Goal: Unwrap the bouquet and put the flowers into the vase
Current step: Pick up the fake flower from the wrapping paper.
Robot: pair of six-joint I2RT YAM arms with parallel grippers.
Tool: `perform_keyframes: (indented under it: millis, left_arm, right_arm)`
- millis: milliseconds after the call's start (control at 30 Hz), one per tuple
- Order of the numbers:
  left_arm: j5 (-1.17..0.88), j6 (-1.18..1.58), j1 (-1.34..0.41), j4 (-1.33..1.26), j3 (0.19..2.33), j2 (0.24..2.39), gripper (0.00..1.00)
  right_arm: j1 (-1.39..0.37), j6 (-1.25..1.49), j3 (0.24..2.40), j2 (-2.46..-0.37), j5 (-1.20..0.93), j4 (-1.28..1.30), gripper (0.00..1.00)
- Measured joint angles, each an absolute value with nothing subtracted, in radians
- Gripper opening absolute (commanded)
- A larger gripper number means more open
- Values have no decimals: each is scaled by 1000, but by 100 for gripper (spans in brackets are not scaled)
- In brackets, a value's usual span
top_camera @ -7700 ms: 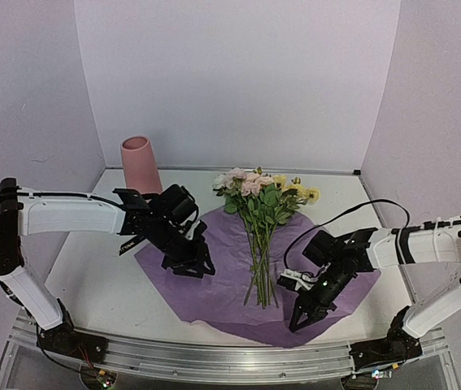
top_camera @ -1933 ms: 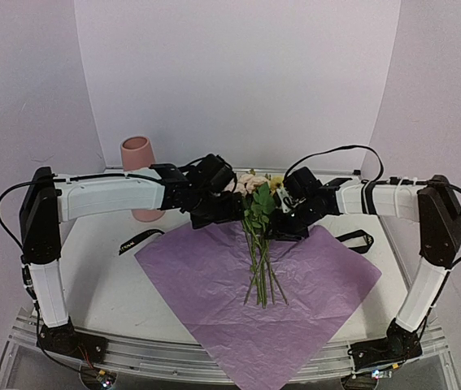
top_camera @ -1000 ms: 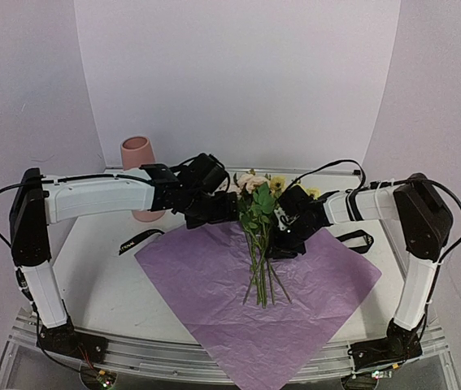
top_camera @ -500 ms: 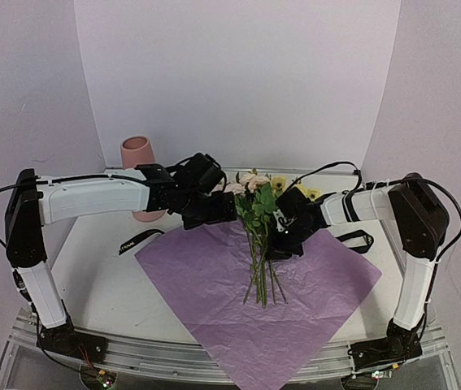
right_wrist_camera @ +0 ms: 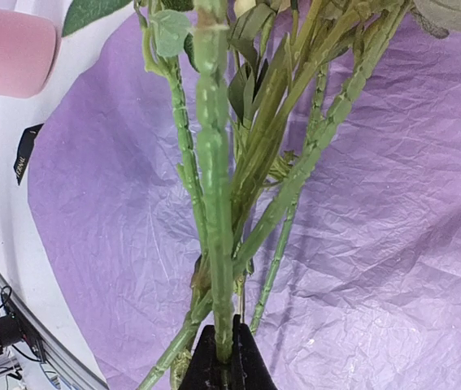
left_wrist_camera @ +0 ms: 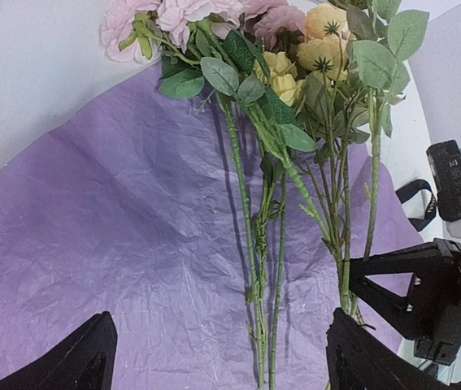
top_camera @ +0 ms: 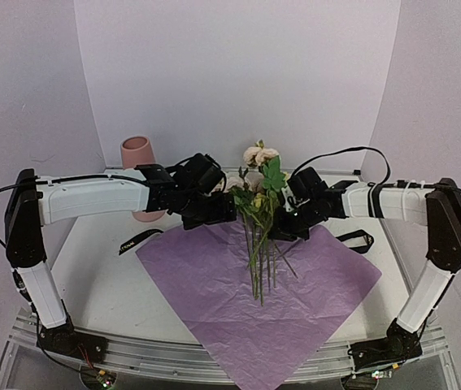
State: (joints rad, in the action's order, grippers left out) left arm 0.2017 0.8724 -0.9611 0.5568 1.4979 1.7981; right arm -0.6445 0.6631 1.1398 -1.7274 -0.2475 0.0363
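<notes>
The white surface (top_camera: 92, 280) carries a crinkled purple paper sheet (top_camera: 214, 284), spread flat as a diamond beneath both hands, with its near corner reaching toward the arm bases.

On the sheet lie most of the flowers (top_camera: 259, 207). Only the part of the bunch held by the right hand is raised, with pink and cream blooms on top above the right hand, leaves at hand height and the thin green stems running down below it over the paper. Whether the held stems' ends touch the sheet cannot be told.

The pink vase (top_camera: 136, 153) stands upright at the back, beyond and to the left of the left hand and well apart from the flowers. The left arm crosses in front of its lower part.

The right hand (top_camera: 277, 230) reaches in from the right and is clenched on the stems partway down. Its wrist view shows the two fingertips pinched together on one thick stem, with the other stems crowding just beside it.

The left hand (top_camera: 223, 213) is released, its fingers spread wide. It sits just left of the bunch, with the stems and paper showing between its fingertips and nothing gripped.

A black ribbon (top_camera: 136, 241) lies loose on the bare surface, left of and nearer than the left hand, just off the sheet's left corner.
</notes>
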Motion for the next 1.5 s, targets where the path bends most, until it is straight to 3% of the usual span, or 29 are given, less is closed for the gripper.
perform_keyframes:
  millis: [367,533,933,1500]
  left_arm:
    - [188,872,-961,557,1498,1798,90]
    - [184,873,-961,557,1498,1798,90]
    - [183,916,-961,556,1452,1777,90]
    - [138,875,-961,453,1466,1757,93]
  right_arm:
    - [-645,639,1140,-1766,-264,44,10]
    - [-645,630,1140,-1791,-262,44,0]
    - [-645,621,1131,-1800,-244,39,0]
    - [-645,557,1131,-1578,-213,21,0]
